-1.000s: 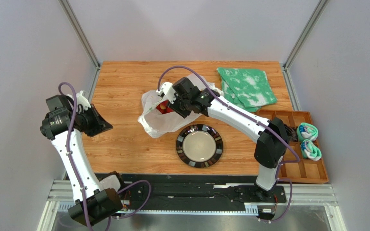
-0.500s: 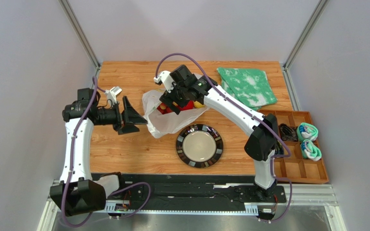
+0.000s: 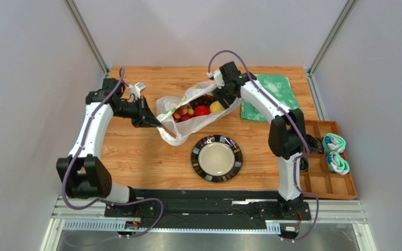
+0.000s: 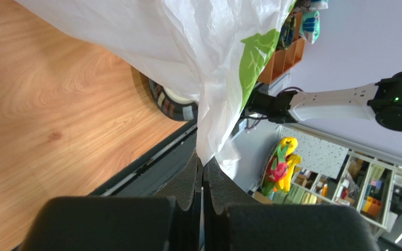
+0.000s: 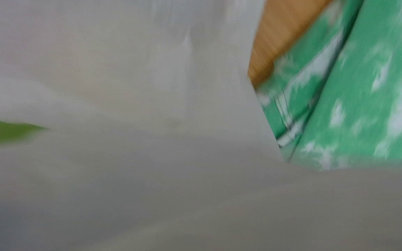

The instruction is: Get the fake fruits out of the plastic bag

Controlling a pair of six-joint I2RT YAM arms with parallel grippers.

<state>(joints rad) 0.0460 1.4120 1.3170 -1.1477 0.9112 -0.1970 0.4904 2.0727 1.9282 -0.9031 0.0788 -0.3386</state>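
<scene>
Fake fruits (image 3: 195, 109) sit mid plastic bag (image 3: 183, 132), its long axis running from left gripper (image 4: 203, 166), pinched on film, to right gripper (image 3: 220, 94), grip unreadable.

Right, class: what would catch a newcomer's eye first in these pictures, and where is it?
The thin translucent white plastic bag gapes open at mid-table, showing small plastic fake fruits, red, yellow and dark purple. The left gripper pinches its left edge; the right gripper sits at its far rim. A dark-rimmed round plate lies nearer.
</scene>
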